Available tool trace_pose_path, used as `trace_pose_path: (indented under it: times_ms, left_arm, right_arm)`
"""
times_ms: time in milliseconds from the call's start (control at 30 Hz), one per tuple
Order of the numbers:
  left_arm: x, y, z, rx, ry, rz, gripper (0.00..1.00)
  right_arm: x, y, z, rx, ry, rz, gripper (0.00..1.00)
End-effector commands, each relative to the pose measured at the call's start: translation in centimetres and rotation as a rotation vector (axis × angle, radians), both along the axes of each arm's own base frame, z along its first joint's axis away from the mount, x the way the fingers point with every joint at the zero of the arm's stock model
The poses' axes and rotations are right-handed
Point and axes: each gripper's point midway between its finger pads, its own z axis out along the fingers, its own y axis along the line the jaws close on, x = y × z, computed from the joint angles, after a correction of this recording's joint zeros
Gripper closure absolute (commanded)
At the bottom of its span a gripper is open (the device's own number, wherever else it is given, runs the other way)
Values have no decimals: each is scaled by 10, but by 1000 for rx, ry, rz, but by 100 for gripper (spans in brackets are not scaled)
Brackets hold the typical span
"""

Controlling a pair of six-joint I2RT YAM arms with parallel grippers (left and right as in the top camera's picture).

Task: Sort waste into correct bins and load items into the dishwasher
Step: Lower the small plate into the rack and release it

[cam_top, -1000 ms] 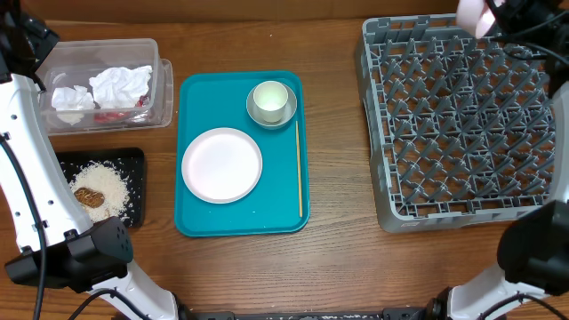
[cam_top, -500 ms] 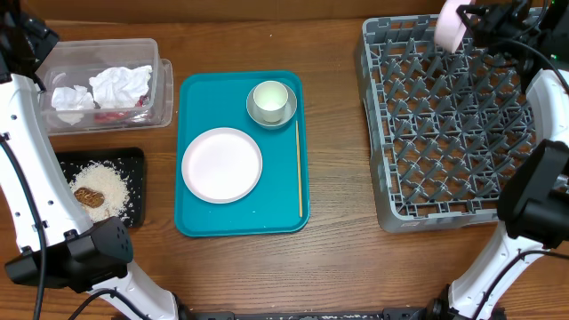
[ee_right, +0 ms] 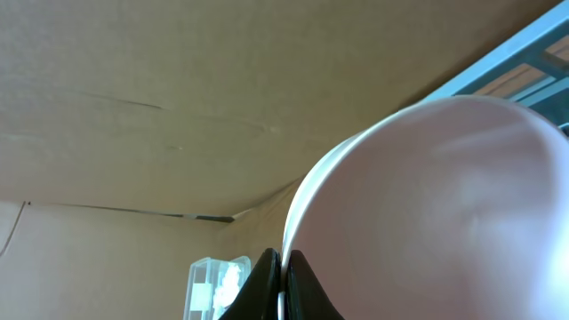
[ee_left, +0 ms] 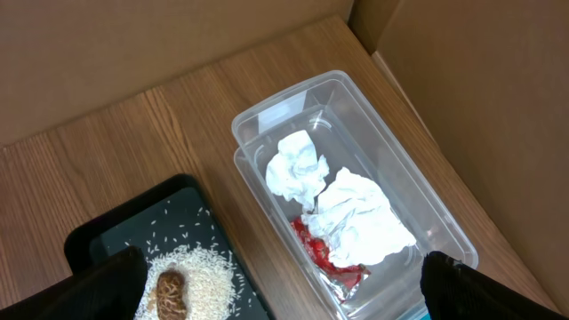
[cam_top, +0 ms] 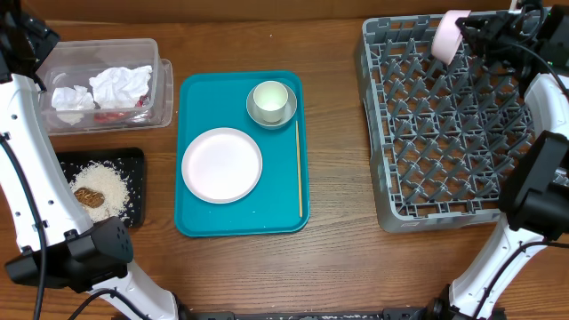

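Right pincer point(cam_top: 464, 29) clamped on pink plate point(cam_top: 444, 37) | lower over dish rack point(cam_top: 462, 133) than before

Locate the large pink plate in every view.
Overhead: top right, pink plate on edge over the dish rack's back-left part, in the right gripper.
Left wrist: not in it.
Right wrist: fills the lower right.
Landmark: the dish rack, a pale bar upper right in right wrist.
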Motion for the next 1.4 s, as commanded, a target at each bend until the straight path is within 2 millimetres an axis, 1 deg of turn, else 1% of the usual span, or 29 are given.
trace_pose_path:
  times_ms: [0, 133, 267, 567, 700, 867, 933, 1067, 1167, 1233, 1300, 1367]
  left_arm:
    - [3, -3, -3, -5, -3, 6, 0]
    - [3, -3, -3, -5, -3, 6, 0]
    - [3, -3, -3, -5, -3, 6, 0]
    - [3, -3, -3, -5, -2, 5, 0]
    - [3, -3, -3, -5, -3, 6, 0]
    - [3, -3, -3, -5, -3, 6, 0]
    - [3, -3, -3, -5, -3, 6, 0]
    - [3, -3, -3, -5, -3, 6, 0]
    - [3, -3, -3, -5, -3, 6, 0]
    - [3, -3, -3, -5, -3, 6, 0]
    - [3, -3, -3, -5, -3, 6, 0]
    - [3, -3, -3, -5, -3, 6, 0]
  right_arm:
    - [-2, -5, -3, 19, 4, 7, 96]
    - [-3, -13, -5, 22, 14, -10, 96]
    - [-7, -26, -10, 25, 44, -38, 96]
    - [-23, -65, -19, 55, 106, -112, 96]
    - [-35, -87, -19, 52, 134, -154, 95]
    - [-53, -111, -15, 35, 178, -218, 89]
    - [-61, -119, -14, 8, 196, -243, 89]
    - [-82, -139, -17, -77, 291, -337, 88]
    - [-97, -147, -9, -140, 339, -379, 85]
    - [-105, -147, 2, -162, 348, -400, 85]
    - [-111, -146, 18, -190, 336, -414, 85]
    - [-116, -138, 36, -215, 307, -407, 85]
